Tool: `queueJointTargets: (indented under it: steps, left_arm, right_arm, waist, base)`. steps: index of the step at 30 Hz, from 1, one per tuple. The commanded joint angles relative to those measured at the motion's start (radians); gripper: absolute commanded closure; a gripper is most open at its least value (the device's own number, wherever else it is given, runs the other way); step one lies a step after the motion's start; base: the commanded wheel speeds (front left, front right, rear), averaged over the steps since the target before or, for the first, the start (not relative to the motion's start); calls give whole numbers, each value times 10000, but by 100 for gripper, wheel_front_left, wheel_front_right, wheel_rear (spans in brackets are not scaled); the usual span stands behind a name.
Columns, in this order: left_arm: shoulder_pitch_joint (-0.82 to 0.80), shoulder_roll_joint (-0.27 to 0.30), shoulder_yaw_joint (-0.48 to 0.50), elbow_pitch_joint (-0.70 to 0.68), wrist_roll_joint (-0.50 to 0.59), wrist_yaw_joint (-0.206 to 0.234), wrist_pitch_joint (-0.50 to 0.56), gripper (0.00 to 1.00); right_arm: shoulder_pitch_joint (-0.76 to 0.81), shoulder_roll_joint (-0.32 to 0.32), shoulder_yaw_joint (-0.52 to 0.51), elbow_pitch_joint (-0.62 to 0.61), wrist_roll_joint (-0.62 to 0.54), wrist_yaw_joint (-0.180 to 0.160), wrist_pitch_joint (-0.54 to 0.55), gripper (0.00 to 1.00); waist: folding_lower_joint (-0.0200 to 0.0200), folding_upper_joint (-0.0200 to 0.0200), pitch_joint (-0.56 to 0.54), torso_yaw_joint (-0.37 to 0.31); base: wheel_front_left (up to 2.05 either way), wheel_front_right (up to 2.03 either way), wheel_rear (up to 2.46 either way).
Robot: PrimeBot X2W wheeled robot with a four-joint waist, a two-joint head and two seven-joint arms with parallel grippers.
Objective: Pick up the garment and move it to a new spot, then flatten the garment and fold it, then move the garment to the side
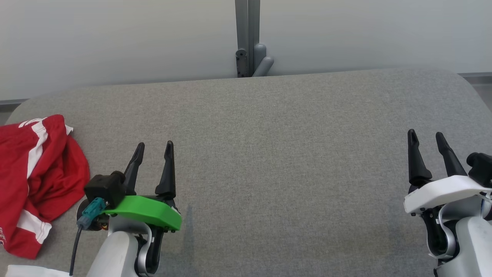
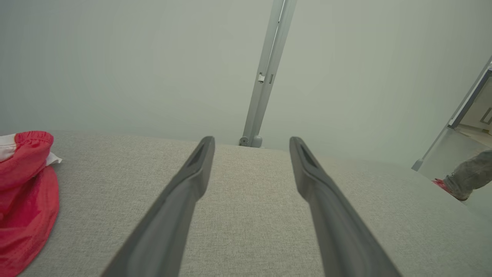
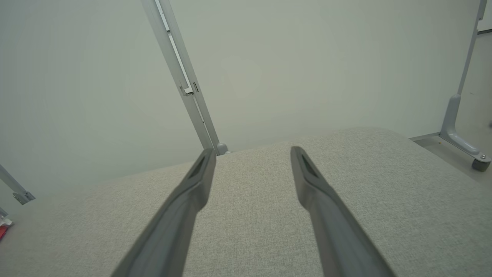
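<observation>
1. jaws of left gripper (image 1: 154,146) and right gripper (image 1: 426,134) stand wide open, holding nothing, probably at rest before the pick.
2. red garment (image 1: 42,181) lies crumpled at 9 o'clock of left gripper, near, on grey table (image 1: 269,154).
3. left wrist view adds a person's leg (image 2: 467,177) at 3 o'clock.

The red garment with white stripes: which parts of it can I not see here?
- Head view: the crumpled red garment with white stripes runs past the left edge; its folds hide its shape.
- Left wrist view: left and bottom edges cut it.
- Head view: its print, too small to read.
</observation>
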Motion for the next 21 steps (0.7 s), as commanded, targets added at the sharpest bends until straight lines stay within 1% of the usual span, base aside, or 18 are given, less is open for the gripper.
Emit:
queueJointTargets:
  steps: [1,11,21]
  left_arm:
    - [-264,94,40,5,366,38,63,0]
    - [-277,119,141,190,867,86,302,0]
    - [-215,47,427,212,1251,322,519,0]
  right_arm:
    - [9,-11,66,-30,-263,4,-201,0]
    - [68,-11,156,107,-731,4,-575,0]
    - [101,-120,463,226,-1184,5,-934,0]
  waist:
    - [-1,0,-8,-6]
    - [-1,0,-34,-4]
    - [-1,0,-73,6]
  base:
    - [0,0,0]
    - [0,0,0]
    - [0,0,0]
